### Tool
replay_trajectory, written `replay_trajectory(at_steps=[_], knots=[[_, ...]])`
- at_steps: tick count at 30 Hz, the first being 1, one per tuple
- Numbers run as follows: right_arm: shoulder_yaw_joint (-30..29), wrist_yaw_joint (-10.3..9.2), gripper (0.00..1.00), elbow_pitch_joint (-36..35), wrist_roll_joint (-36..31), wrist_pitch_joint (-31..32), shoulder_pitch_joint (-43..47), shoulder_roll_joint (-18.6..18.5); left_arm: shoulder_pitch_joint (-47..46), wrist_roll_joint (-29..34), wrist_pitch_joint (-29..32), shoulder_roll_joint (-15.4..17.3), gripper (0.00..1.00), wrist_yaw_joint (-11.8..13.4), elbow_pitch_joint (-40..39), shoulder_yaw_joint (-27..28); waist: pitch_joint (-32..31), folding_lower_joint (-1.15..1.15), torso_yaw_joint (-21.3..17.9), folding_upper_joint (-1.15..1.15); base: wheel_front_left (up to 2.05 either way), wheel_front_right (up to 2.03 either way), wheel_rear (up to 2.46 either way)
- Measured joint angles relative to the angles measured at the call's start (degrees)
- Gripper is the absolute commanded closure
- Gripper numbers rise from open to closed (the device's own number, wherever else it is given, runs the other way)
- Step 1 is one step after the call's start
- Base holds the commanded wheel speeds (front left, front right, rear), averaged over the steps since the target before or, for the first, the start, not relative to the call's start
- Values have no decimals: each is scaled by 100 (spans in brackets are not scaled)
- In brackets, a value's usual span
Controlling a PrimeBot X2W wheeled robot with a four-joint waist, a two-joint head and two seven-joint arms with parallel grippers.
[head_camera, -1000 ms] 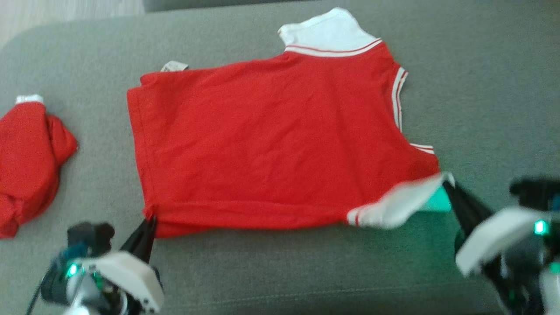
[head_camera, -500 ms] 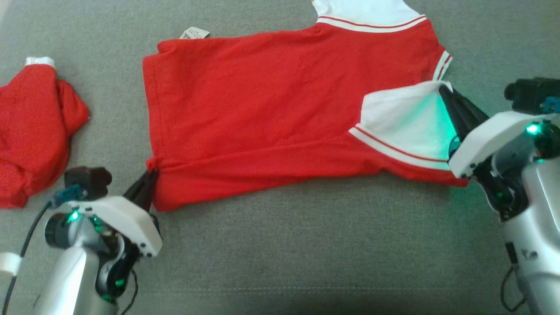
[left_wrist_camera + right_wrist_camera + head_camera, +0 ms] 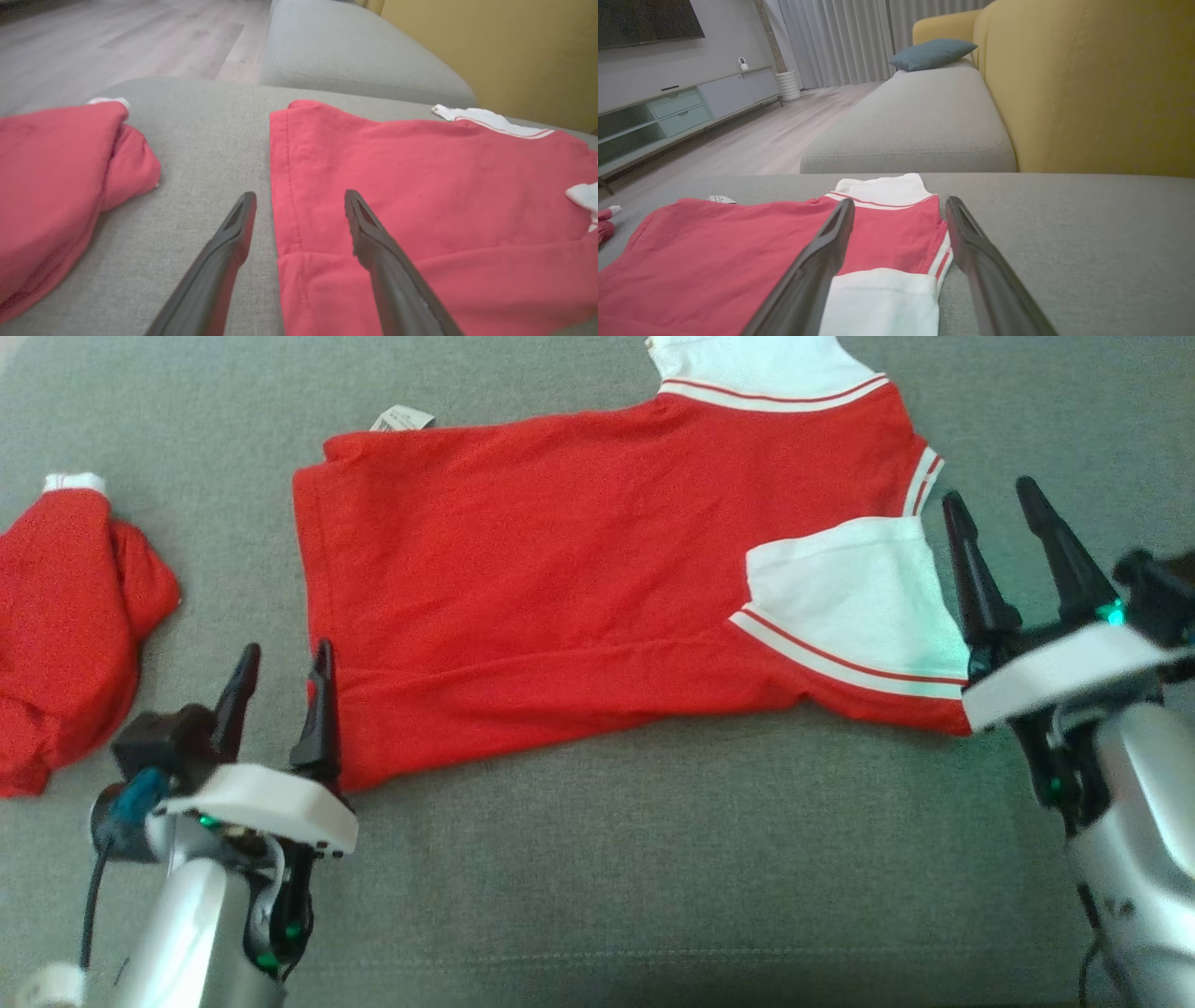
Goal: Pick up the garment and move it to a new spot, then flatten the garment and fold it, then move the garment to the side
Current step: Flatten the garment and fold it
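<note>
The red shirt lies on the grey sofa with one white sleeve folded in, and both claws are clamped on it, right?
Not clamped: the head view shows the left claw and right claw open, holding nothing. The shirt does lie on the sofa, sleeve folded in.

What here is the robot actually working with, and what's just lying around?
In the job: red shirt with white sleeves, spread on the grey cushion; left gripper and right gripper, both open, at its two ends.
Lying about: crumpled red garment off to the left; blue pillow; TV cabinet.
</note>
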Motion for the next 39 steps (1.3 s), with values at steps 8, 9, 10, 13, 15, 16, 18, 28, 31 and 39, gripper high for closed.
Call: replay_trajectory(at_steps=[8, 9, 10, 13, 15, 16, 18, 28, 31, 39], knots=[[-589, 0, 0, -1203, -755, -101, 1278, 332, 480, 438, -485, -98, 0, 482, -720, 8, -250, 0, -83, 0, 0, 0, 0], [-650, 0, 0, -1360, -808, -44, 1451, 414, 542, 485, -486, -97, 0, 541, -828, 0, -282, 0, -90, 0, 0, 0, 0], [-702, 0, 0, -1511, -870, 30, 1622, 479, 602, 549, -486, -90, 0, 583, -912, -11, -313, 0, -97, 0, 0, 0, 0], [-799, 0, 0, -1892, -1029, 248, 2069, 636, 800, 589, -469, -73, 0, 631, -1070, -36, -404, 0, -130, 0, 0, 0, 0], [-842, 0, 0, -2097, -1047, 355, 2306, 758, 953, 611, -443, -65, 0, 668, -1155, -53, -470, 0, -153, 0, 0, 0, 0], [-871, 0, 0, -2182, -1084, 400, 2409, 818, 1028, 649, -438, -58, 0, 705, -1198, -63, -500, 0, -162, 0, 0, 0, 0], [-989, 0, 0, -2292, -1141, 490, 2598, 936, 1162, 698, -417, -49, 0, 760, -1247, -89, -550, 0, -177, 0, 0, 0, 0], [-1193, 0, 0, -2583, -1274, 671, 3000, 1143, 1292, 683, -382, -44, 0, 858, -1349, -160, -655, 0, -236, 0, 0, 0, 0], [-1209, 0, 0, -2614, -1274, 692, 2999, 1150, 1292, 683, -377, -41, 0, 858, -1351, -177, -660, 0, -240, 0, 0, 0, 0], [-1369, 0, 0, -2245, -1280, 1038, 2964, 1112, 1279, 567, -18, 21, 0, 742, -1067, -246, -505, 0, -237, 0, 0, 0, 0]])
